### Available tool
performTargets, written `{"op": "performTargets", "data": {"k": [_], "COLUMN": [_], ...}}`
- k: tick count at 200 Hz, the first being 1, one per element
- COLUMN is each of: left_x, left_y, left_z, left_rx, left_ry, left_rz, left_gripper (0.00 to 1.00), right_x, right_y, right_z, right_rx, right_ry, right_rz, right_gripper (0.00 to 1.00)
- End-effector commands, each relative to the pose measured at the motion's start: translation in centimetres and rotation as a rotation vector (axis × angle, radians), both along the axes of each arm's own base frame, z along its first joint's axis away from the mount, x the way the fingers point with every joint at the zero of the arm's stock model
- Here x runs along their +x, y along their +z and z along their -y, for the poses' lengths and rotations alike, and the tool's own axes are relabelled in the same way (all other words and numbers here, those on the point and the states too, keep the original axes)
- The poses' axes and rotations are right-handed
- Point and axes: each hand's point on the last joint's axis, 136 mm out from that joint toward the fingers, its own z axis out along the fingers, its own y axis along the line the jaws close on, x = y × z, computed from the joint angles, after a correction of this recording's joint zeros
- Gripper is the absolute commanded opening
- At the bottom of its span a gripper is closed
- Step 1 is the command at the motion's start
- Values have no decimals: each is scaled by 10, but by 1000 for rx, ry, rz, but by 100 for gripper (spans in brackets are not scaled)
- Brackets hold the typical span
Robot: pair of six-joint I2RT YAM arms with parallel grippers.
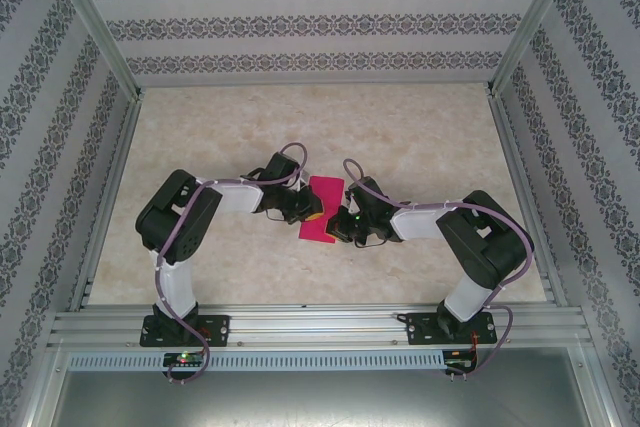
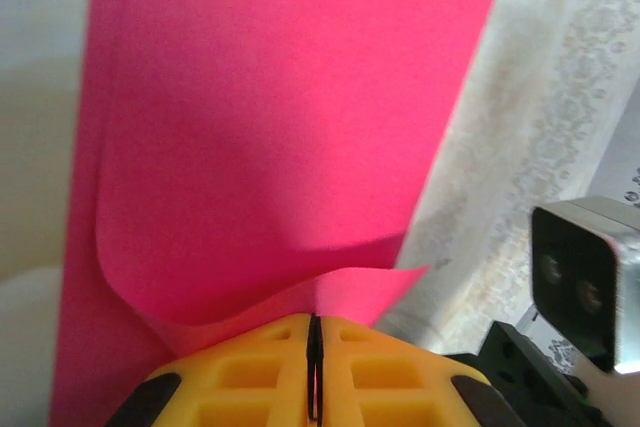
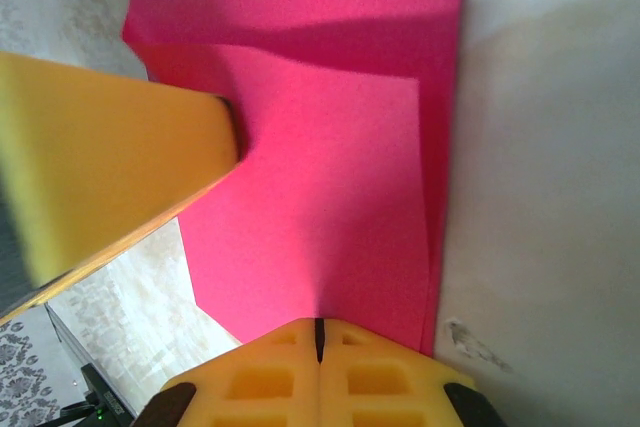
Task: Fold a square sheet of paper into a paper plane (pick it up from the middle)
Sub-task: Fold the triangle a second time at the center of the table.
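Note:
The magenta-pink sheet of paper [image 1: 322, 207] is held in the middle of the table between both grippers, folded into a narrow strip of layers. My left gripper [image 1: 305, 209] is shut on its left edge. In the left wrist view the paper [image 2: 290, 127] rises from the closed yellow fingertips [image 2: 270, 372], and one layer curls into a loose flap. My right gripper [image 1: 341, 225] is shut on the opposite edge. In the right wrist view the paper [image 3: 330, 207] runs up from the closed fingertips [image 3: 370, 377], with a crease along its right side. The paper plane is still being folded.
The beige marbled table [image 1: 400, 137] has patterned walls on three sides and a metal rail [image 1: 320, 325] along the near edge. The left gripper's yellow finger [image 3: 110, 167] crosses the right wrist view. The right wrist camera [image 2: 582, 282] shows in the left wrist view.

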Motion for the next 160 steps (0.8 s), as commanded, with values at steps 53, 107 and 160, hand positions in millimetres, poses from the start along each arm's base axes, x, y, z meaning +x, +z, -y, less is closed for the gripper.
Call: {"op": "performTargets", "data": {"k": [53, 107, 160], "left_x": [16, 34, 49], "left_y": [-23, -21, -19], "left_z": [-32, -51, -71], "left_rx": [3, 18, 27], "left_ry": [62, 94, 128], "left_rz": [-22, -15, -12], "left_gripper": [13, 13, 13], "right_x": [-37, -38, -37], "right_y": [-48, -45, -45], "right_z": [41, 43, 41], "right_rx": [-239, -252, -245], "right_ry": [11, 24, 25], "right_rz": [-143, -142, -138], "right_gripper": [0, 0, 0]}}
